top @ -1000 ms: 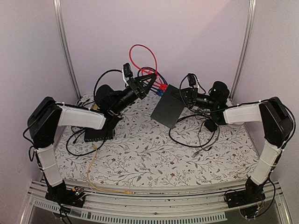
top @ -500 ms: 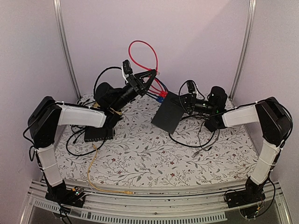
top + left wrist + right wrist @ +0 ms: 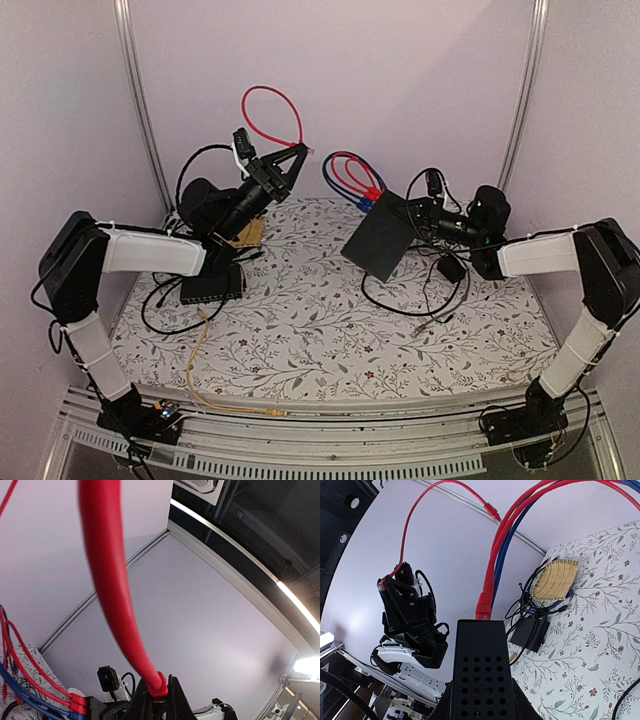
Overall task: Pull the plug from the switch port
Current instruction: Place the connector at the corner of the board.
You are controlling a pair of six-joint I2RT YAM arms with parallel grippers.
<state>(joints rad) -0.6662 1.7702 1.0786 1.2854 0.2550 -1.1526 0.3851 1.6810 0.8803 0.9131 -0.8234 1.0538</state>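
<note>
**One plug free, held above the table's far edge**

One red plug (image 3: 158, 689) is pinched at its boot by the left gripper (image 3: 297, 153), jaws pressed together on it. It hangs above the table's (image 3: 320, 330) far edge, left of the middle and well apart from the switch ports (image 3: 372, 203). The plug looks light and hard, its latch tab likely brittle and its red cable (image 3: 272, 92) springy, so the boot seems the right hold. Right of the middle, the right gripper (image 3: 413, 210) clamps the tilted black switch (image 3: 381, 238), whose ports hold red and blue plugs (image 3: 366, 197).
</note>
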